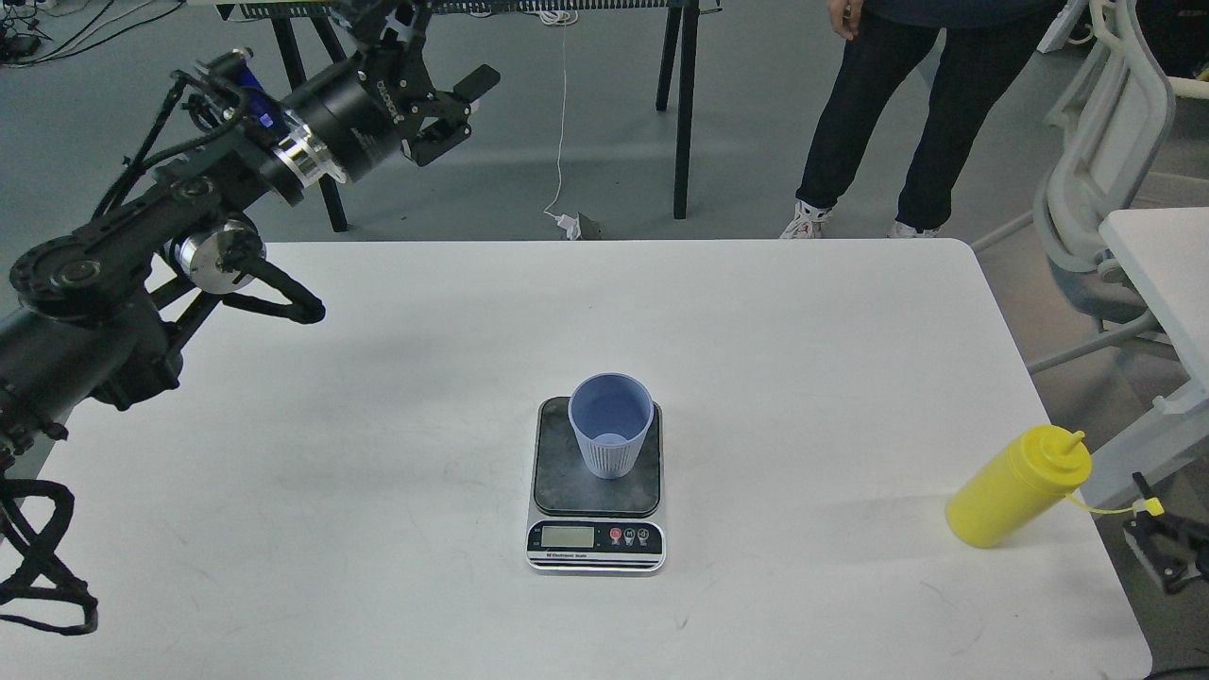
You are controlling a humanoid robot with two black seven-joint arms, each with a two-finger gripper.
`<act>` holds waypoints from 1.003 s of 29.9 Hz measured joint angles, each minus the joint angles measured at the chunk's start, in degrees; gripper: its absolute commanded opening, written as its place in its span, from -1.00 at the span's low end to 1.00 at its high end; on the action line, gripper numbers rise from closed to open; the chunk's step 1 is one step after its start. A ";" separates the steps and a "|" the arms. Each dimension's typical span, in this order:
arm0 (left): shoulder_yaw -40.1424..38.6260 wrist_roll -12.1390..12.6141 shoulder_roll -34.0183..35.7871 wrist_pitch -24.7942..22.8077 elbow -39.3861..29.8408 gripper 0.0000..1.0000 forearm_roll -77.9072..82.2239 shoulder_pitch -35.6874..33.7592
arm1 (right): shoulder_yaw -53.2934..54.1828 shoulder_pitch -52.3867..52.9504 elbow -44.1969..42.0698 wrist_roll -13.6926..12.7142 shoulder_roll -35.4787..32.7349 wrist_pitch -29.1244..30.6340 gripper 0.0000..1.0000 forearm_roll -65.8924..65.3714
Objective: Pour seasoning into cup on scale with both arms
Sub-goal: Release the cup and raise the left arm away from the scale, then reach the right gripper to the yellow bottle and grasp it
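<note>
The pale blue-grey ribbed cup (611,425) stands upright on the dark platform of the scale (557,477), near the table's middle. Nothing touches it. My left gripper (455,111) is raised high at the upper left, far behind and left of the cup, with its jaws apart and empty. The yellow seasoning bottle (1015,486) stands at the table's right edge, nozzle uncapped, its tethered cap (1150,507) hanging to the right. Only a small black part of my right gripper (1157,546) shows at the lower right, just right of the bottle and beside the cap. Its fingers cannot be told apart.
The white table (803,359) carries only the scale and bottle. A person (907,94) stands beyond its far edge. A black trestle table (680,104) stands behind. A white chair (1096,189) and another white table (1162,255) are at the right.
</note>
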 measured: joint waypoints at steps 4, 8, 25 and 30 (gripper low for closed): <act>-1.71 -0.21 -0.13 -0.13 2.26 0.99 -11.82 0.33 | -1.79 -4.04 1.89 0.06 5.45 0.00 0.97 -2.07; -4.99 -0.26 0.79 -0.31 3.49 0.99 -17.69 2.35 | -2.70 -4.32 2.06 0.09 12.93 0.00 0.97 -5.56; -9.63 1.94 4.78 -1.44 3.69 0.99 -22.01 5.20 | -3.51 0.21 2.14 0.09 19.91 0.00 0.96 -7.05; -9.81 1.94 6.73 -1.51 3.57 0.99 -22.30 5.30 | -2.59 0.81 1.88 0.09 19.71 0.00 0.95 -7.02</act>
